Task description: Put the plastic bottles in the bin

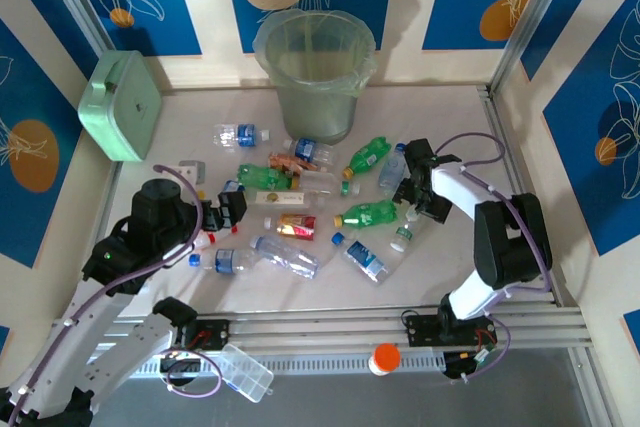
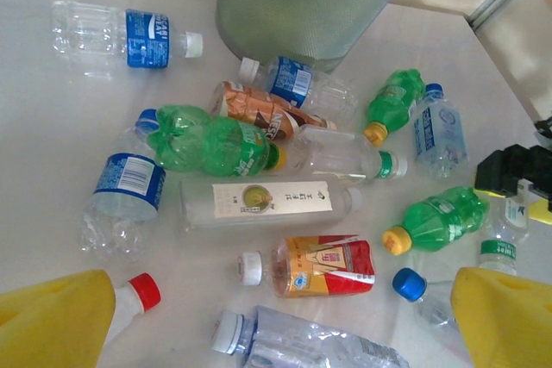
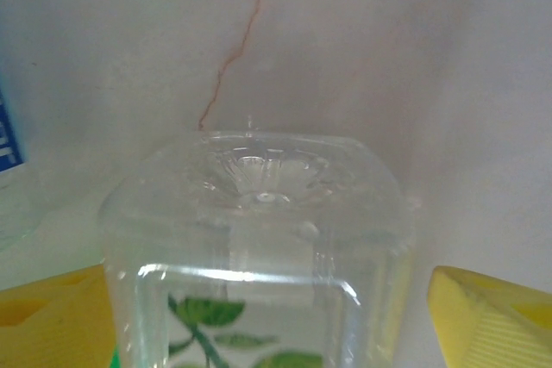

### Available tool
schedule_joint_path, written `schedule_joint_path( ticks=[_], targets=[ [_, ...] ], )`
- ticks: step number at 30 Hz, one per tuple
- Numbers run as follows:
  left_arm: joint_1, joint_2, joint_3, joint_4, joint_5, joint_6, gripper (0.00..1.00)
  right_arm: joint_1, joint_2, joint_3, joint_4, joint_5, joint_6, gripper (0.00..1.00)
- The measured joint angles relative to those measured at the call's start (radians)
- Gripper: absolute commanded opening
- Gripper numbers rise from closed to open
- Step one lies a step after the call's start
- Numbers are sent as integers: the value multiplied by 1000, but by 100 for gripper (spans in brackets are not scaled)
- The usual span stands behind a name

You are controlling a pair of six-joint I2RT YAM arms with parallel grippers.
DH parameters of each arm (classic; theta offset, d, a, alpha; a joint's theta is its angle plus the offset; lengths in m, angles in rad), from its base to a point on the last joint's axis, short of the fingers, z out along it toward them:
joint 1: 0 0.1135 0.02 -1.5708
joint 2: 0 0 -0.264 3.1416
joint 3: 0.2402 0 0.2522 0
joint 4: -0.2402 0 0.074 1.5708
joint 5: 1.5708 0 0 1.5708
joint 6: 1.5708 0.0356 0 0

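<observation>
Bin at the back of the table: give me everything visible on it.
The bin is a large round tapered bucket, wider at the rim, in translucent grey-green plastic. In the left wrist view its wall shows a fine mesh-like texture. A clear plastic liner is folded over the rim. It stands upright on the table at the far side, near the back wall. No bottle is visible inside. A clear blue-labelled bottle lies at its foot, touching or almost.
</observation>
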Motion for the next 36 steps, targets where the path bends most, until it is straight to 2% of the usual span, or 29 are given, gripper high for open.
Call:
schedule_joint_path(
  ticks=[5,9,11,17,22,25,30,33,36],
  targets=[
    [0,3,0,7,12,0,99,2,19,0,4,-1,17,68],
    [0,14,0,6,12,-1,99,2,16,0,1,3,30,50],
    [0,15,0,6,13,-1,99,2,8,0,-4,7,39,45],
    [0,20,5,5,32,-4,99,2,-88,0,-27,14,46,44],
    [0,26,49,-2,86,-4,99,19,-248,-1,-56,19,40,42],
    [0,46,80,6,146,-4,99,72,-383,2,-56,16,17,42],
    [0,124,134,50,222,0,99,230,-561,53,20,-18,-90,42],
    [0,201,182,74,232,0,99,309,-579,137,89,-48,-159,42],
    [0,291,234,109,226,0,99,334,-533,248,161,-74,-220,42]
  ],
)
